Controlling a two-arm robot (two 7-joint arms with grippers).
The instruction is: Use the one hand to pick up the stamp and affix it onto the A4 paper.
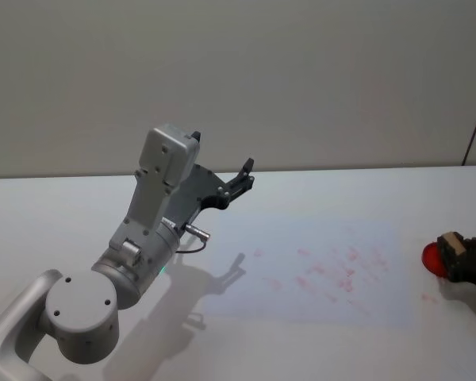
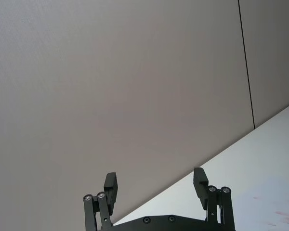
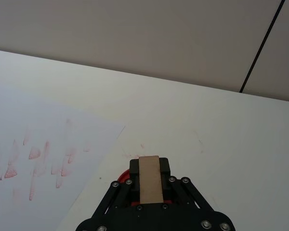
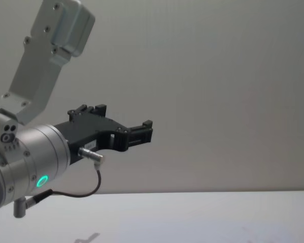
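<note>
two black plastic pincers show: the right pincer (image 3: 150, 169) has its fingers closed on the stamp (image 1: 448, 252), a small block with a tan, wood-coloured end and a rounded red part, held low just off the a4 paper (image 1: 381, 238), while the left pincer (image 2: 154, 179) hangs raised in the air, spread wide and empty, on a silver-grey cylindrical wrist. the paper, flat, pale and smeared with red marks (image 1: 333, 274), lies between the two pincers on the smooth white surface (image 1: 341, 190), with a plain matt grey wall (image 1: 301, 79) beyond.
</note>
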